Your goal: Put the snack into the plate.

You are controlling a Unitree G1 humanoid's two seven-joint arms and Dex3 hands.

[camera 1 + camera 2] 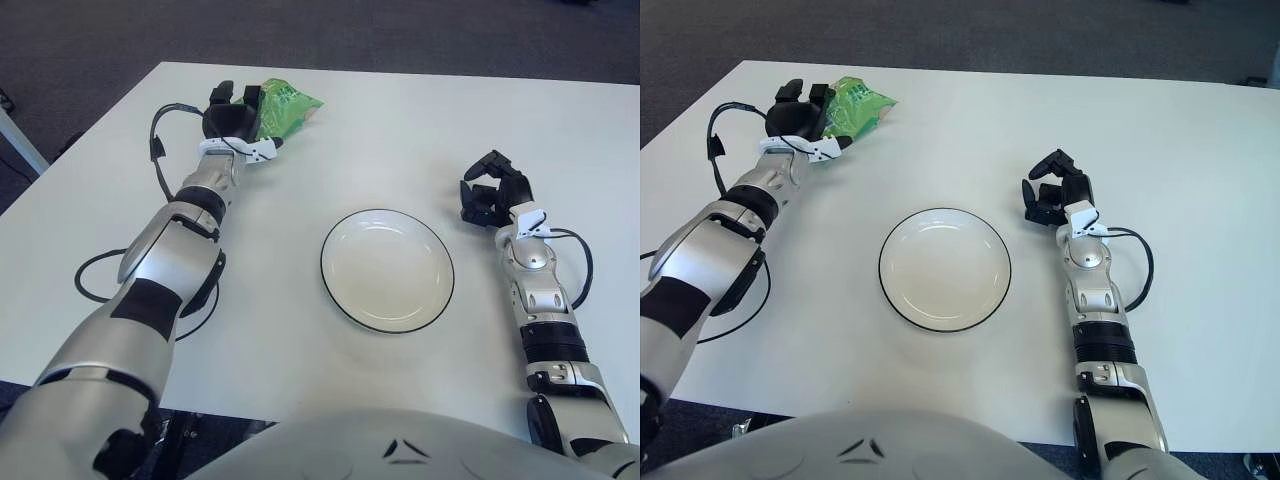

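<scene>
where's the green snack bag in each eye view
Left eye view: the green snack bag sits upper left of centre, at the far side of the table, with the left hand against its left side.
Right eye view: the same bag shows nearer the upper left corner.
Shared landmark: the white plate, nearer than the bag and to its right in both.

You've got a bright green snack bag (287, 106) with paler green print, a white plate (387, 270) with thin black rim, a white table (400, 130), dark grey carpet (400, 30), black hands on silver arms.
</scene>
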